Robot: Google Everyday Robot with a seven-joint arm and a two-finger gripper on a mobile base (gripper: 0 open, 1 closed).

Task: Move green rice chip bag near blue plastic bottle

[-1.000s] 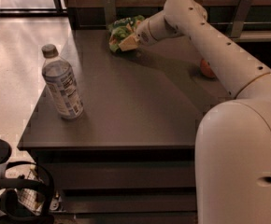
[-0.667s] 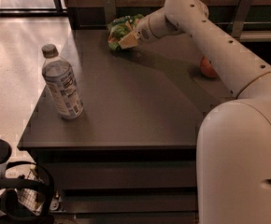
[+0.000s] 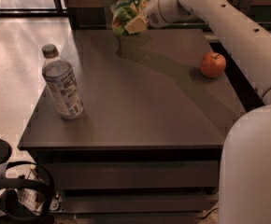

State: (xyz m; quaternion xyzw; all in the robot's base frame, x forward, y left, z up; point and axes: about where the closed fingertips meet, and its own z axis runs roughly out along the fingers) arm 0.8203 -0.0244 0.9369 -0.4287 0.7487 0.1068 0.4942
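Observation:
The green rice chip bag (image 3: 125, 11) is a crumpled bright-green foil bag, held up in the air above the far edge of the dark table (image 3: 140, 111). My gripper (image 3: 134, 23) is shut on the bag at its lower right side, at the end of my white arm that reaches in from the right. The blue plastic bottle (image 3: 62, 84) stands upright near the table's left edge, far to the front left of the bag. It is clear, with a pale blue-and-white label and a grey cap.
A red apple (image 3: 213, 65) sits on the table near the right edge, under my arm. My white arm body (image 3: 252, 167) fills the lower right. A light floor lies to the left, and dark gear (image 3: 14, 195) sits at the bottom left.
The bag has risen off the table surface with my gripper and now hangs above the far edge. The apple, earlier partly hidden by my arm, shows fully.

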